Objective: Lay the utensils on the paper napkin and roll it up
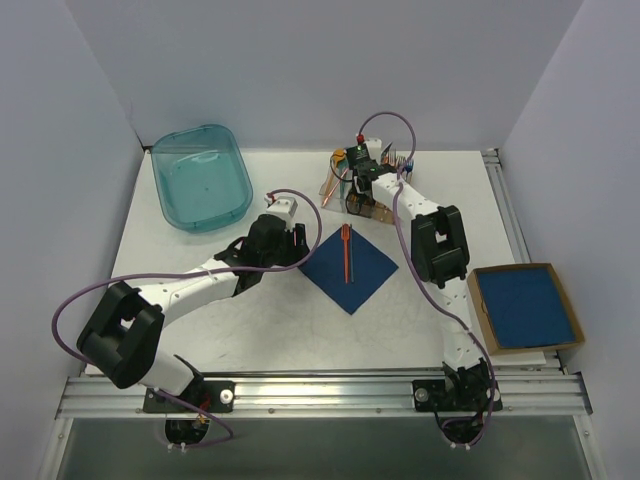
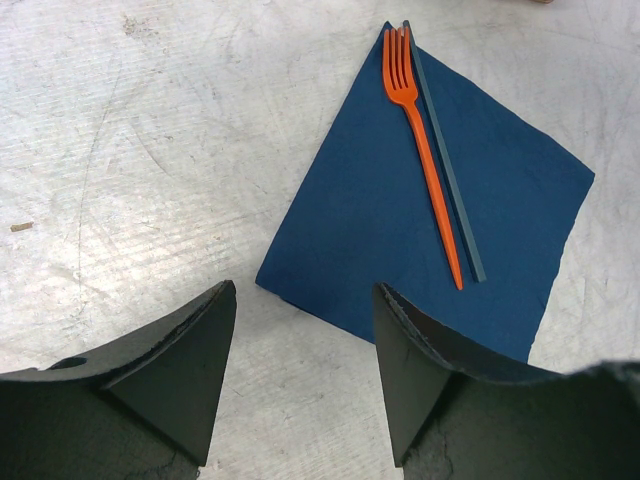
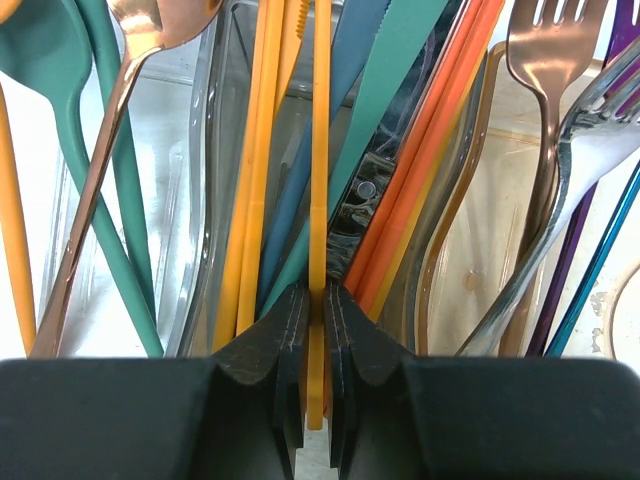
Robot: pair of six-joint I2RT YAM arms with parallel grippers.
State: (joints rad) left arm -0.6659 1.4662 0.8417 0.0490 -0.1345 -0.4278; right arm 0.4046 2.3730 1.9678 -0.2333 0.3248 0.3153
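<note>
The dark blue paper napkin (image 1: pixel 347 268) lies flat as a diamond at the table's middle, also in the left wrist view (image 2: pixel 420 210). An orange fork (image 1: pixel 345 250) lies on it, tines toward the far corner (image 2: pixel 425 150), with a thin grey-blue strip beside it. My left gripper (image 1: pixel 300 246) is open and empty, just off the napkin's left corner (image 2: pixel 304 290). My right gripper (image 1: pixel 358 186) is down in the cutlery holder (image 1: pixel 366 200), shut on a slim yellow-orange utensil handle (image 3: pixel 320 150). A copper spoon (image 3: pixel 150 30) and a copper fork (image 3: pixel 545 60) stand in the holder.
A teal plastic bin (image 1: pixel 200 178) sits at the back left. A cardboard box holding blue napkins (image 1: pixel 525 305) sits at the right edge. The holder also carries teal (image 3: pixel 395 60), blue, orange and silver cutlery packed close around my right fingers.
</note>
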